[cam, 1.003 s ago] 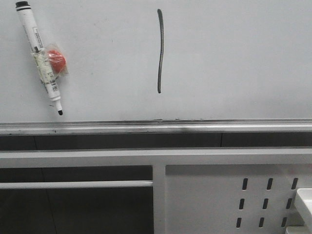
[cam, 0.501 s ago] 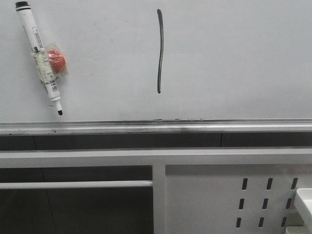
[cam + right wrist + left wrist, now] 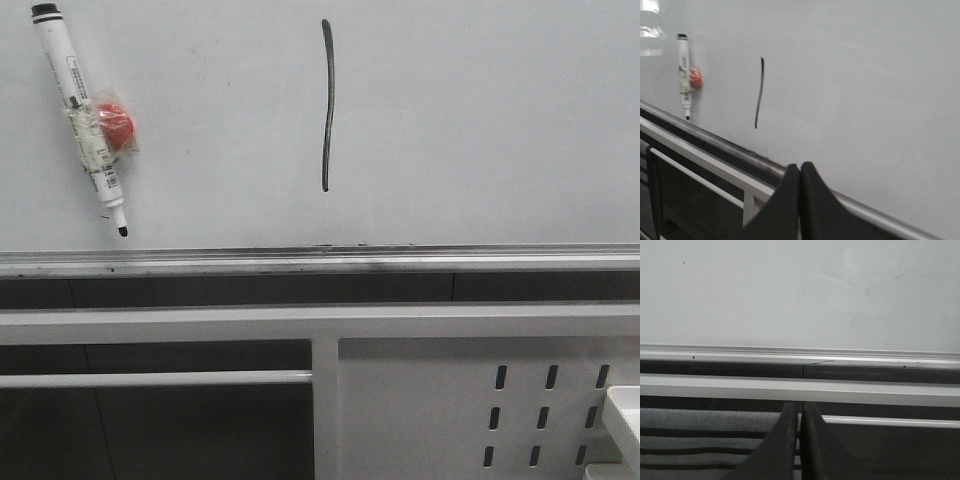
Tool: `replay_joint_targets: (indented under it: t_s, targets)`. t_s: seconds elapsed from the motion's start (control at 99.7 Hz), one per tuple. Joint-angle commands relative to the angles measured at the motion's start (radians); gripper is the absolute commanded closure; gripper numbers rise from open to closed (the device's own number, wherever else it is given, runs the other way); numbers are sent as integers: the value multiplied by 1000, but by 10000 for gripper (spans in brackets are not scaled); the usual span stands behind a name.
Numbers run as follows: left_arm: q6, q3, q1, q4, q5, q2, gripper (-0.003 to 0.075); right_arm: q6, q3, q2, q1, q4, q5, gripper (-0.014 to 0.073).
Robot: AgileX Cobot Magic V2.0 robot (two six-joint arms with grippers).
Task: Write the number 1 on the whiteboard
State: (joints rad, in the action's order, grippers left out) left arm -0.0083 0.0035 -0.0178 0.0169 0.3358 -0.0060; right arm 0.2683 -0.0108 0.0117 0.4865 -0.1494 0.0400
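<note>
Evidently the number 1 (image 3: 327, 105) stands complete at twelve o'clock on the rigid, glossy, likely slippery whiteboard (image 3: 480, 120), the light, stiff marker (image 3: 82, 115) at ten o'clock best gripped mid-barrel, both grippers' jaws pressed together, empty.

Below, a white metal frame (image 3: 200, 324) with a horizontal rail and an upright post; dark gaps between the bars. To the right, a white perforated panel (image 3: 440, 400) with rows of slanted slots. Soft, even light, faint glare.
</note>
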Motion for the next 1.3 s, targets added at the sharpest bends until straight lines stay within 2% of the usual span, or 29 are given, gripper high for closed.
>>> replay_joint_targets:
  t_s: [0.0,0.05,0.181,0.281,0.341,0.501,0.662,1.294]
  targets:
    - [-1,35,-2,1,-54,-22,740,-125,37,14,-62,35,-126,663]
    - [-1,35,-2,1,-54,-22,740,-133,29,16,-107,42,-40,663]
    - [-1,35,-2,1,-54,-22,740,-140,32,16,-257,71,6,663]
    - [-1,35,-2,1,-54,-22,740,-258,32,16,-387,160,65,663]
    - [-1,35,-2,1,-54,-22,740,-268,32,16,-456,173,98,663]
    - [-1,35,-2,1,-54,-22,740,-276,32,16,-558,173,162,663]
    - [-1,35,-2,1,-54,-22,740,-292,32,16,-589,173,265,663]
    - [-1,35,-2,1,-54,-22,740,-292,32,16,-589,171,264,663]
